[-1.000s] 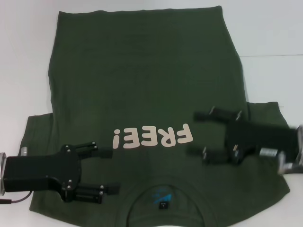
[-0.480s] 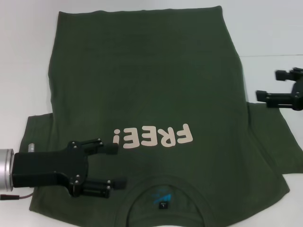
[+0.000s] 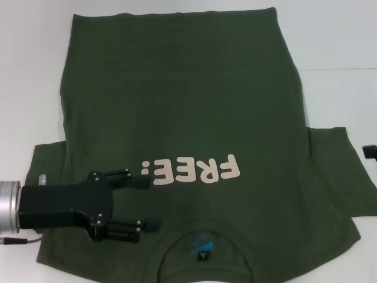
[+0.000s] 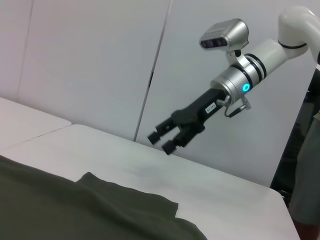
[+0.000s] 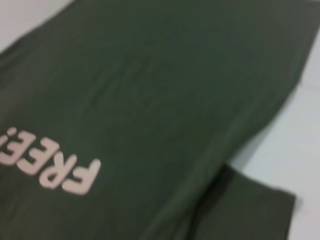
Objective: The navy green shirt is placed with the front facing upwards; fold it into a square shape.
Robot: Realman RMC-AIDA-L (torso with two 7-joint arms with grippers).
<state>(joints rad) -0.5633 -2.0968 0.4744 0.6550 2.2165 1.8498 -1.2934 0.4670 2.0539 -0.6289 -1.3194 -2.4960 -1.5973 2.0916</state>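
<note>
The navy green shirt lies flat, front up, on the white table, collar and blue neck label nearest me, both sleeves spread out. The cream "FREE!" lettering shows on the chest and in the right wrist view. My left gripper is open and empty over the shirt's left shoulder, between the lettering and the collar. My right gripper only peeks in at the head view's right edge. The left wrist view shows it raised above the table, open and empty, beyond the sleeve.
The white table shows bare around the shirt at the back, left and right. A seam line crosses the table at the right. Grey wall panels stand behind the table's far side.
My right gripper has moved away from over the shirt's right shoulder and swung out to the right, nearly leaving the head view. My left gripper has crept slightly right towards the collar.
</note>
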